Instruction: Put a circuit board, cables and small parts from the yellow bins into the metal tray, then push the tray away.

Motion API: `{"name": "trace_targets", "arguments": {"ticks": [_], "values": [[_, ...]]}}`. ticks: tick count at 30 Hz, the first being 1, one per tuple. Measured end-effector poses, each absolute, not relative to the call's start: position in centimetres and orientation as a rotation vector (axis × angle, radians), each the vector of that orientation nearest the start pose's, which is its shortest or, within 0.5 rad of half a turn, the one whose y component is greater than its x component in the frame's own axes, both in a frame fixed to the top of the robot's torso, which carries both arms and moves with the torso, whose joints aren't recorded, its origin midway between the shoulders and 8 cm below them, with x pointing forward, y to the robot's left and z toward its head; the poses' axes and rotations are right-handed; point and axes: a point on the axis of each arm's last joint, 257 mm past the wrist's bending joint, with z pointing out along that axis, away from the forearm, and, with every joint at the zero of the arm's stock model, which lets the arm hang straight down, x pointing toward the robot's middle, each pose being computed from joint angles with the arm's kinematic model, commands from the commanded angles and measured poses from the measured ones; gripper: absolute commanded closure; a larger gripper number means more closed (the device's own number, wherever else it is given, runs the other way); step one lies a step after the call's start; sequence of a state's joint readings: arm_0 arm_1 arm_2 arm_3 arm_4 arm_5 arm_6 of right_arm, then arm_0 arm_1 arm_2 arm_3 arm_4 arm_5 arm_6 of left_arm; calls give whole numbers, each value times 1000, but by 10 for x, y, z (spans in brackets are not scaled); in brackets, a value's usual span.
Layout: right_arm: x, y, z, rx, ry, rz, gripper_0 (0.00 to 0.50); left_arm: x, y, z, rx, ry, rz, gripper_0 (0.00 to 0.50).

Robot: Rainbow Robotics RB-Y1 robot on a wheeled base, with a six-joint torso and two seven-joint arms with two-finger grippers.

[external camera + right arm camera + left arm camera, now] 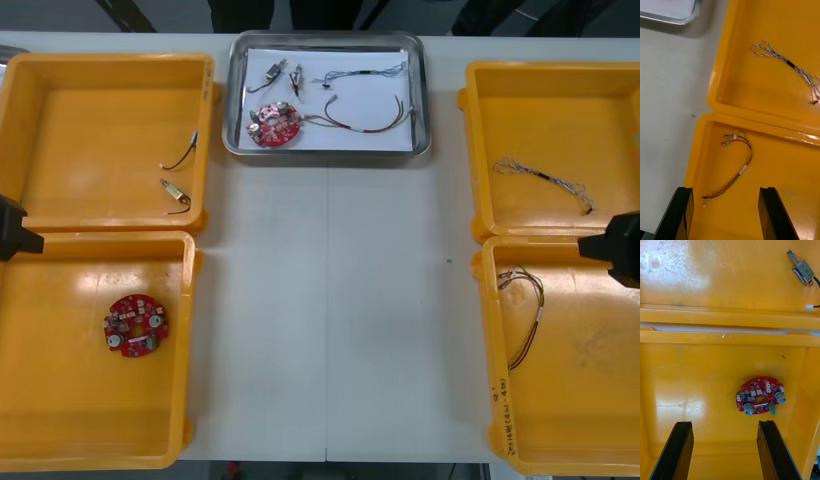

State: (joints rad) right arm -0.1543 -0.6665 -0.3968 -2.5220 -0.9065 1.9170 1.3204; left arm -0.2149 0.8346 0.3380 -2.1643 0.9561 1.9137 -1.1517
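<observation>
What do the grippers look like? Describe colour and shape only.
Left gripper, over the left bins: two black fingers, flat slabs with squared tips. Right gripper, over the right bins: the same black pair. In the front view each is an angular black block. No cables or markings visible on them.

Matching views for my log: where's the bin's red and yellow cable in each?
Front view: red and yellow cable, near right bin, by its inner wall.
Right wrist view: cable beyond the open right tool.
Left wrist view: faces left bins.
Shared landmark: blue and white cable.
</observation>
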Motion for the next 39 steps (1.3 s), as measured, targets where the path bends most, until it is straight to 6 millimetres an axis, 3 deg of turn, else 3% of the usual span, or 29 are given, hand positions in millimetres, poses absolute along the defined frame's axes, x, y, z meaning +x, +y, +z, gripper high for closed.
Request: {"name": "trace_targets", "arguments": {"ticks": [5,25,30,39], "values": [[358,-327,-118,-149,2469,44,0,381,367,-139,-123,2657,-81,0],[355,-409,-163,139,2679,45,0,381,368,-139,-123,2657,-81,0],[353,-420,-164,162,2705,36,0,381,368,-139,-123,2657,-81,0],[353,-419,-164,155,2708,41,0,381,368,-139,-123,2657,-81,0]]}}
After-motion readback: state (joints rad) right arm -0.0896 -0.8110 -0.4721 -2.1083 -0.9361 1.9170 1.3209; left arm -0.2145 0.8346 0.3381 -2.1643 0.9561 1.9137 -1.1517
